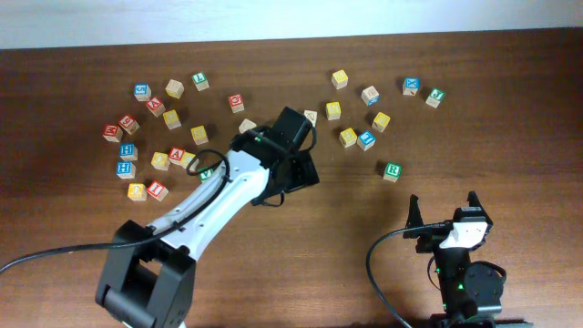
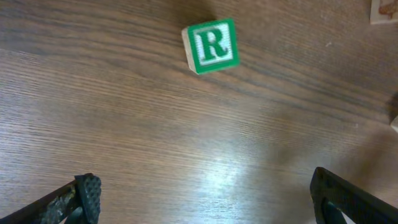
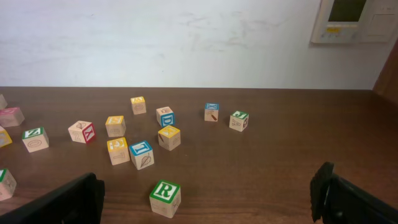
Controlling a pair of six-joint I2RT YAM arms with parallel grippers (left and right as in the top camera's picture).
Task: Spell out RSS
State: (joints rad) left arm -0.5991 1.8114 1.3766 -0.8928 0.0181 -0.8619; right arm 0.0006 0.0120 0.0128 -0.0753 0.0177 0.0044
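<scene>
Left pincer (image 2: 205, 194) hangs wide open, empty, above the table (image 2: 118, 118); green R cube (image 2: 211, 45) lies ahead. Right pincer (image 1: 444, 211) gapes empty.

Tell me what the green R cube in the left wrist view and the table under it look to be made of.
Green R cube: seemingly wood, with a pale bare side; the face is matte white with a green letter and border, painted or printed. Table: dark brown wood grain with a soft sheen; whether solid wood or laminate, I cannot tell.
</scene>
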